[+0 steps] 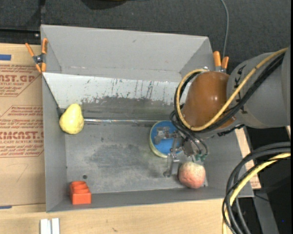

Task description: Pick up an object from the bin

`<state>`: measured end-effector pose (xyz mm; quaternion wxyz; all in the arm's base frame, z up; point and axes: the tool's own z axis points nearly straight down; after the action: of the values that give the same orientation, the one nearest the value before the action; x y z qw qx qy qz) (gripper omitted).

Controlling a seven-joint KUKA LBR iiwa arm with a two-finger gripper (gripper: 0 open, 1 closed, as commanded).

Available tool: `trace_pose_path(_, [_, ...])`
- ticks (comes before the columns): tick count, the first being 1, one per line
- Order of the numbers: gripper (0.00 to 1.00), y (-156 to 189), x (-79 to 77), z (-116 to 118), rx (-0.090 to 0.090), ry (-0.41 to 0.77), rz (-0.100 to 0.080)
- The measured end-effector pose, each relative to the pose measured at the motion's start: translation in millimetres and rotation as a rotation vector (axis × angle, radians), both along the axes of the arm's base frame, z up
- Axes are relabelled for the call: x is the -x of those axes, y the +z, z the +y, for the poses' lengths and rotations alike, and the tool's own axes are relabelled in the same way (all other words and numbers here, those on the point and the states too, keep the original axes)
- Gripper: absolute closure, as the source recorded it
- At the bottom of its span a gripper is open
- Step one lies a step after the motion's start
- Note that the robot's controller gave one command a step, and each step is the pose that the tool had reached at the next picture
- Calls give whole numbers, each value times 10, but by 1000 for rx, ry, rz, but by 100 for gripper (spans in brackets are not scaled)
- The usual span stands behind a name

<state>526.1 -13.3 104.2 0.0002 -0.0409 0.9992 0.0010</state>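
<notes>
The gripper (175,161) hung low at the lower right of the bin (112,77), between a round blue dish (160,139) and a pink-red peach (192,175). The peach looked roundish, with no clear long axis. Whether the gripper was open or clenched could not be told.

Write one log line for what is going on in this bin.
tool: low at right of bin, between blue round dish and pinkish peach | elsewhere: yellow pear far left, orange block near-left corner
</notes>
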Motion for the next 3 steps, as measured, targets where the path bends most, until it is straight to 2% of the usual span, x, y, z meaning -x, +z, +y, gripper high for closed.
trace_pose_path(1, [0,-335,-379,-102,0,31,-11])
trace_pose_path(2, [100,-334,-366,-605,1,378,-5])
trace_pose_path(3, [100,-334,-366,-604,1,377,-5])
